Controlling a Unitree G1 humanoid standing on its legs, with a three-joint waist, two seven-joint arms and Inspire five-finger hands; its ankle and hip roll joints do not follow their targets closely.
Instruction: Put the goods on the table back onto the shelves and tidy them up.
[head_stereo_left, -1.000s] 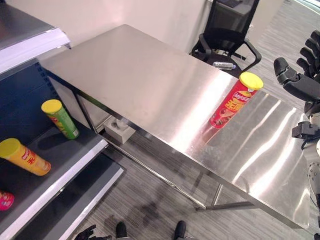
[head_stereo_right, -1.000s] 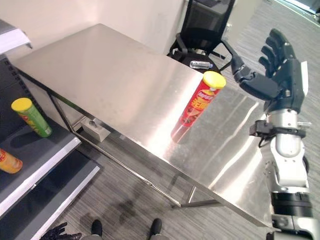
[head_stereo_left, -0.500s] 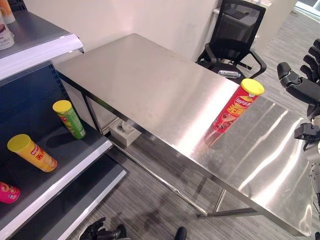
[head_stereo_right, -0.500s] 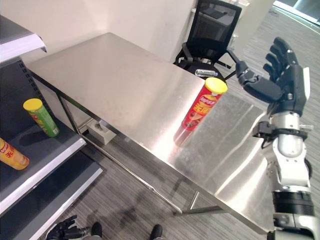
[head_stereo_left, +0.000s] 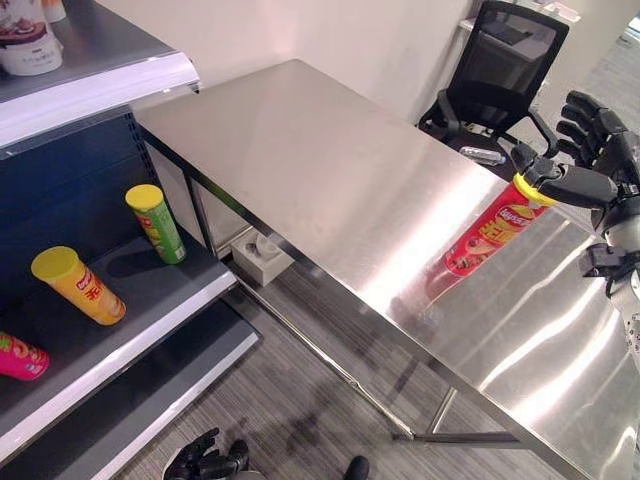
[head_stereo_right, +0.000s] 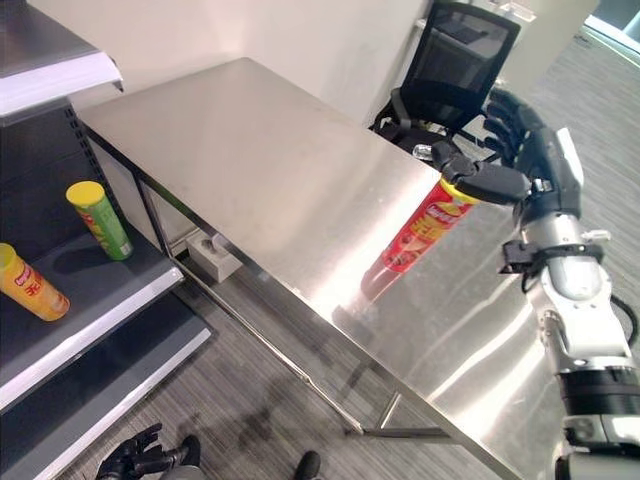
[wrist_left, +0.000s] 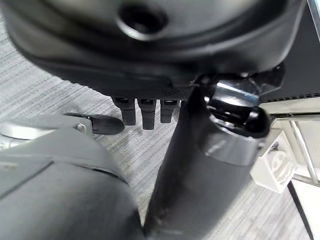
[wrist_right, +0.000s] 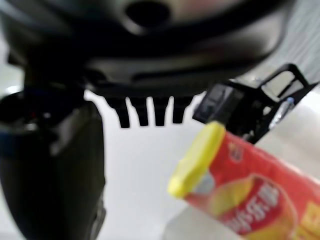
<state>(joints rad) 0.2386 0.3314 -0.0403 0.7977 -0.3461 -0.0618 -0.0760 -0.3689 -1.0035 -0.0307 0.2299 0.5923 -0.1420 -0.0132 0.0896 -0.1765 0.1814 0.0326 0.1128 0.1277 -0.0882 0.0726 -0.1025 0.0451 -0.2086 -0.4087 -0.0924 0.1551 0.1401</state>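
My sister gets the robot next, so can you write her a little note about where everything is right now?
Right hand: open, thumb by the yellow lid of the red crisp tube, not gripping.
Left hand: low by the floor, idle, fingers open, holding nothing.
The red tube stands on the steel table.
Shelved: green tube upright, yellow tube and pink tube standing on the dark shelf.
Left: grasp and shelve the red tube, tidy up.

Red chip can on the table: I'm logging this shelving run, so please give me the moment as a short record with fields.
target: red chip can, yellow lid, standing upright on the steel table
right robot hand: open, fingers spread, thumb at the can's lid, no grasp yet
left robot hand: low near the floor, idle
shelf: green can standing; yellow can and pink can standing
behind table: black office chair
task state: can not yet shelved
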